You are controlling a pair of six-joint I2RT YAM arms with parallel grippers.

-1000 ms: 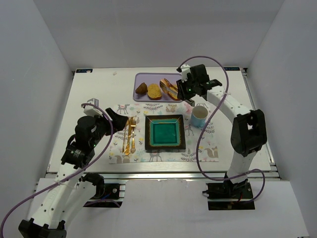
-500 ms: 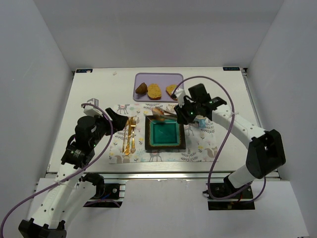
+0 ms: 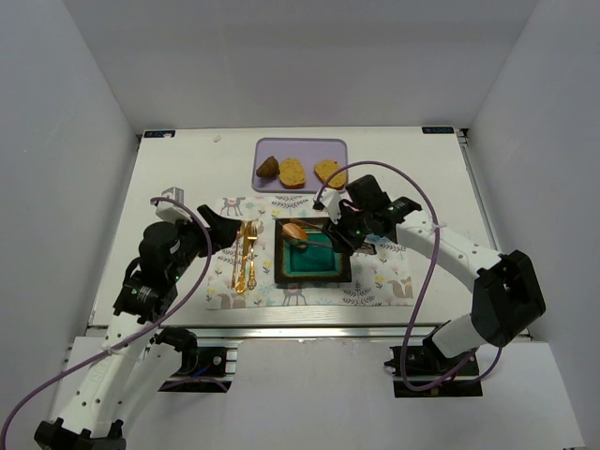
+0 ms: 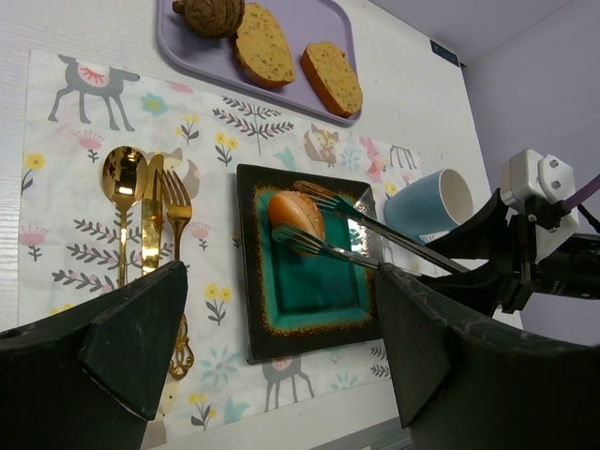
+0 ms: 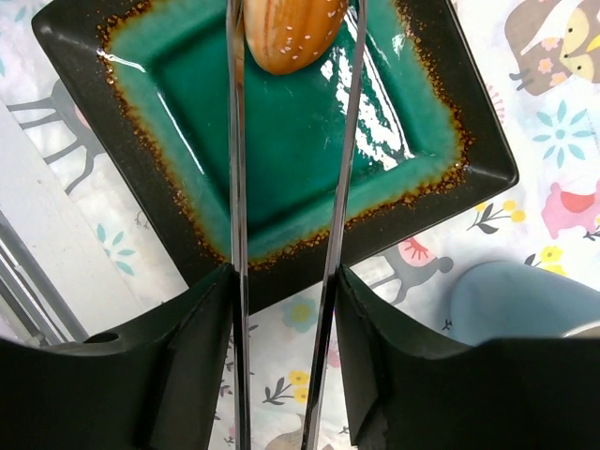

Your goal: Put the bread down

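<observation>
Steel tongs [image 5: 236,187] do the carrying. The right gripper [image 5: 284,281] has both fingers squeezed in on the tong arms, and the tong tips are open around the orange-brown seeded roll [image 4: 296,214]. That makes sense: the long reach keeps the bulky wrist back on the blue cup [image 4: 427,202] side, and only thin tips go in over the food. The roll is at the far-left corner of the teal square plate [image 3: 314,279], on the glaze near the rim. I read this as the lowering/release step, with the roll already let go on the plate. Left golden slice [image 4: 262,42], right golden slice [image 4: 331,77] and a dark knobbly piece [image 4: 211,14] lie on the lavender tray [image 4: 187,52] at the placemat's [image 4: 75,216] far edge, apart from the plate. The left gripper [image 3: 223,231] hangs with fingers wide apart, holding nothing, beside the gold fork [image 4: 176,202], gold knife [image 4: 153,220] and gold spoon [image 4: 122,173], away from the tongs' path. Risk: if the tips pull away unevenly, the roll could tip off the corner onto the rim.
</observation>
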